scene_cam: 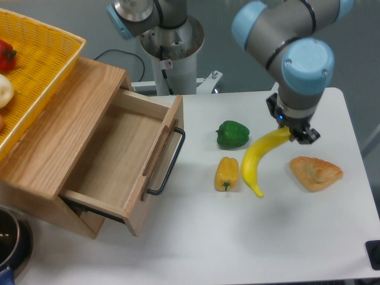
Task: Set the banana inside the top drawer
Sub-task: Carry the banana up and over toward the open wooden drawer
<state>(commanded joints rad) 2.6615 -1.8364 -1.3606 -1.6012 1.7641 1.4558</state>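
Gripper (295, 134) pinches the banana (257, 161) by its upper end, so the fruit hangs clear of the bench (237, 237). Top drawer (119, 160) stands open, ready to receive it.

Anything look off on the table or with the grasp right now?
Only the grasp: the pincer holds the banana by one end, so it hangs tilted above the table. The top drawer is open and empty. Nothing is spilled or damaged.

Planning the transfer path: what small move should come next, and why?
Probably carry the long yellow banana left, keeping it raised: the tool grips its upper end, it hangs above the table, and the open light oak drawer lies beyond the stubby yellow pepper.
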